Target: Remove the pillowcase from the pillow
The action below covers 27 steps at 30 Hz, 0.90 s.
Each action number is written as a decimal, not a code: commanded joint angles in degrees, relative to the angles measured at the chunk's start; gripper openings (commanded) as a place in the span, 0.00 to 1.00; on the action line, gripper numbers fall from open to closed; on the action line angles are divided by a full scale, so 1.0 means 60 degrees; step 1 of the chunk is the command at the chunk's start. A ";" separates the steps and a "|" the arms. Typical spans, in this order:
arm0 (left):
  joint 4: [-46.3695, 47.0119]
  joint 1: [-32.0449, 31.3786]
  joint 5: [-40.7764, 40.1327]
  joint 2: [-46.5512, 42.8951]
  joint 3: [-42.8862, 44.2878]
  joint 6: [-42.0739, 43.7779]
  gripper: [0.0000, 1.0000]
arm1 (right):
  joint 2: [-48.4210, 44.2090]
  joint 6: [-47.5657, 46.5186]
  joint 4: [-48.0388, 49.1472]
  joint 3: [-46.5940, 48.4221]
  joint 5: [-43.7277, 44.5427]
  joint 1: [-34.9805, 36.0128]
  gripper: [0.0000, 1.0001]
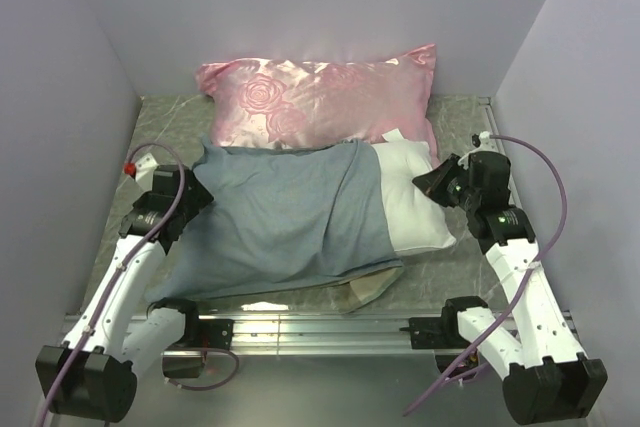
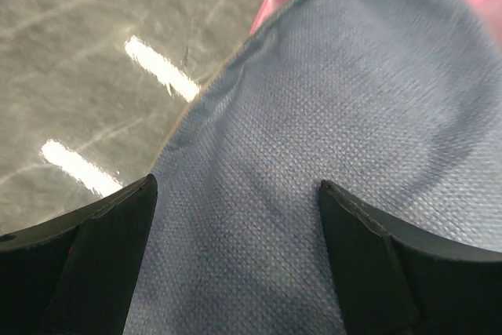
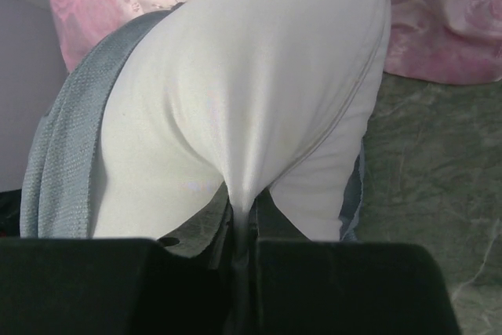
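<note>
The pillow [image 1: 415, 205] lies in the middle of the grey-green surface [image 1: 455, 277], and its long axis runs from left to right across the top view, with the right end a little nearer to the back wall. Most of its length is covered by the pillowcase [image 1: 285, 222], which shows its plain grey-blue side upward. Only the right end of the pillow is bare, off-white, and this end points toward the right arm. The mouth of the pillowcase faces the same way, to the right, and its edge crosses the pillow from back to front. At the near right corner of the pillowcase a small beige fold is turned out on the surface. Behind both things, touching their back edge, a shiny pink pillow [image 1: 320, 97] with a rose pattern lies along the back wall. The right tool [image 3: 245, 233] is at the bare end of the pillow, and its fingers are pressed together on a raised fold of the white cloth, which runs up from them in a narrow ridge. The left tool [image 2: 237, 186] is at the left end of the pillowcase. Its fingers [image 2: 102, 264] are spread wide over the blue weave and hold nothing between them.
</note>
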 commanded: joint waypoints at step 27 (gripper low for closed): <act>0.0705 0.4127 0.4060 0.0901 0.1114 0.0558 0.00 | 0.0246 -0.0103 -0.1009 0.3408 -0.1002 -0.1901 0.00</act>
